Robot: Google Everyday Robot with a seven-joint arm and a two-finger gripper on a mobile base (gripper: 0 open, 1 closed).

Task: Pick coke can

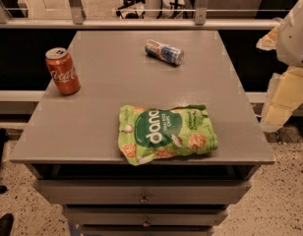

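Note:
The coke can is red-orange with white script and a silver top. It stands upright near the left edge of the grey table. My gripper hangs at the far right of the view, off the table's right edge and well away from the can. The white arm shows above it. Nothing is seen in the gripper.
A blue-and-silver can lies on its side at the back middle of the table. A green chips bag lies flat near the front edge. Drawers sit under the tabletop. A railing runs behind the table.

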